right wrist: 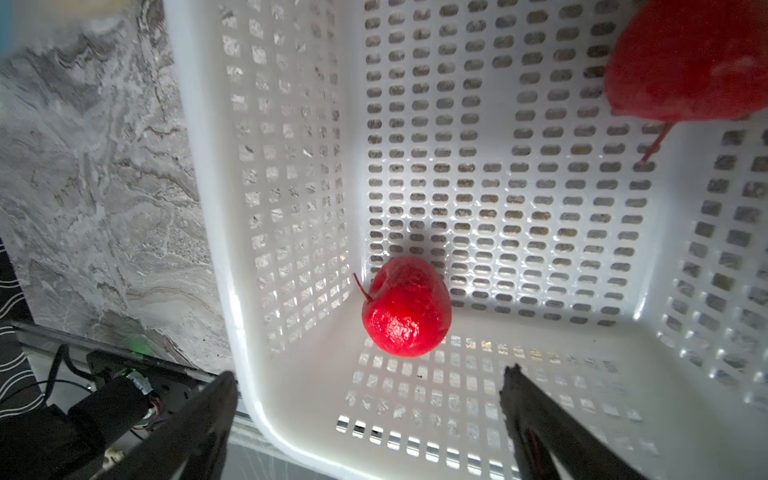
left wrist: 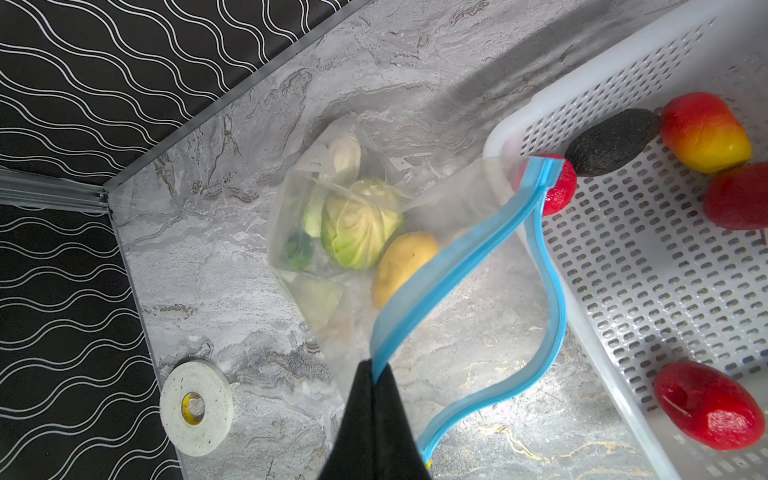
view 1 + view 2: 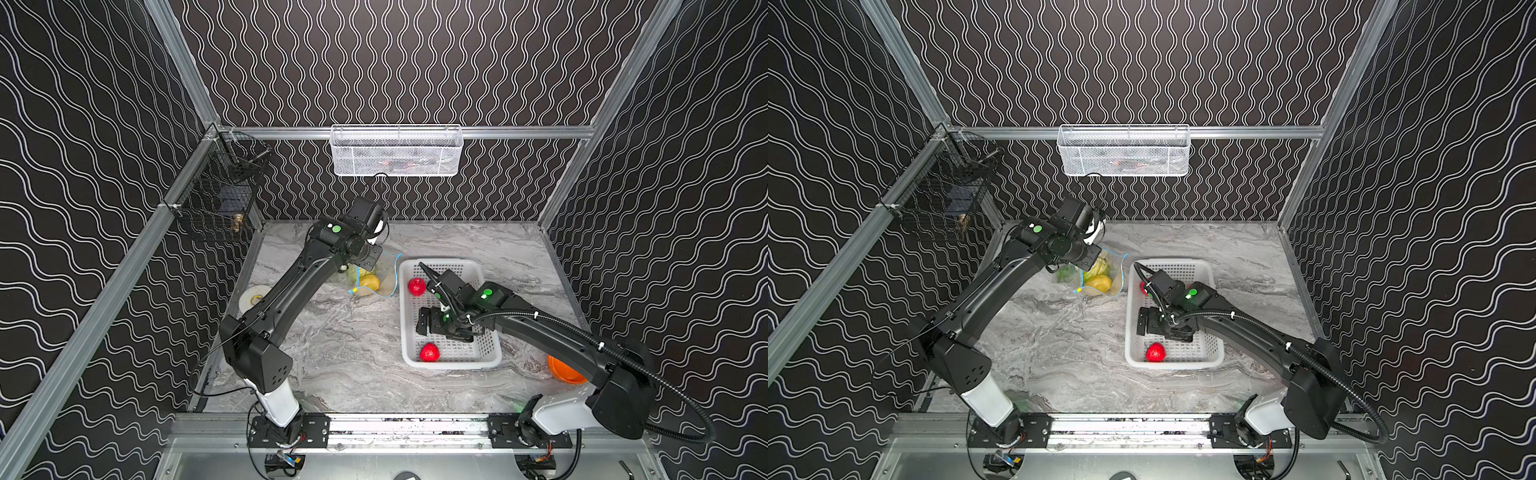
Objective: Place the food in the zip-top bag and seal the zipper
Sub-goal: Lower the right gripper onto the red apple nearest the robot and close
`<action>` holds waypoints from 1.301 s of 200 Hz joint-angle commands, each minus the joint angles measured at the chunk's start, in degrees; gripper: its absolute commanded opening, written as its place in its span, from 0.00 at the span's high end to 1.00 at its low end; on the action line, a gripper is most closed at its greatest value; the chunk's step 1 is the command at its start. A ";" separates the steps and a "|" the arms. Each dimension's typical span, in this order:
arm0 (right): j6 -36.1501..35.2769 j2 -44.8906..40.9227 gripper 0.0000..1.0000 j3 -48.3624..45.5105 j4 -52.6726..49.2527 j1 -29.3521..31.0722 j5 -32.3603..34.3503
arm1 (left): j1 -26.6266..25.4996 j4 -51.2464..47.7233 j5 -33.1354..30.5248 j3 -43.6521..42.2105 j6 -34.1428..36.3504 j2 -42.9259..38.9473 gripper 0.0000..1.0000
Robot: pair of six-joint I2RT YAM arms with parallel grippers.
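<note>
Grey marble-look desk (image 3: 353, 365), black wavy-line walls (image 3: 415, 62). Left fingers (image 2: 374, 403) clenched on light-blue zipper (image 2: 465, 257) of clear crinkly zip-top bag (image 2: 291, 208). Bag mouth gapes; bag on desk beside white perforated basket (image 3: 453, 362), cabbage (image 2: 357, 224) inside. Right fingers (image 1: 220, 395) spread wide, empty, over basket near glossy red fruit (image 1: 405, 307).

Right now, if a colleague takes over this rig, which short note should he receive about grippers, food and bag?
Left gripper: shut on the zipper, holding the zip-top bag mouth open.
Right gripper: open, empty, over the white basket, facing a red fruit.
Done: cabbage, radish, yellow piece, green leaf in the bag.
Left: that fruit, other red fruits, red-yellow piece and dark item lie in the basket; move them, then seal the zipper.
</note>
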 commanded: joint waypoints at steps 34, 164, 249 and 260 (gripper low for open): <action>0.82 4.60 0.01 -0.45 -0.45 2.22 0.17 | 0.02 0.98 -0.71 -0.08 0.48 -0.05 1.00; 2.36 10.53 0.27 -4.11 2.82 3.58 3.15 | -0.02 0.80 -0.60 0.32 0.29 0.35 1.00; 1.75 12.45 0.52 -3.35 4.68 3.47 5.62 | 0.10 0.70 -1.98 0.49 0.69 -0.17 1.00; 1.65 12.40 0.55 -2.53 4.32 3.38 6.37 | 0.10 0.81 -2.21 0.45 0.71 -0.42 1.00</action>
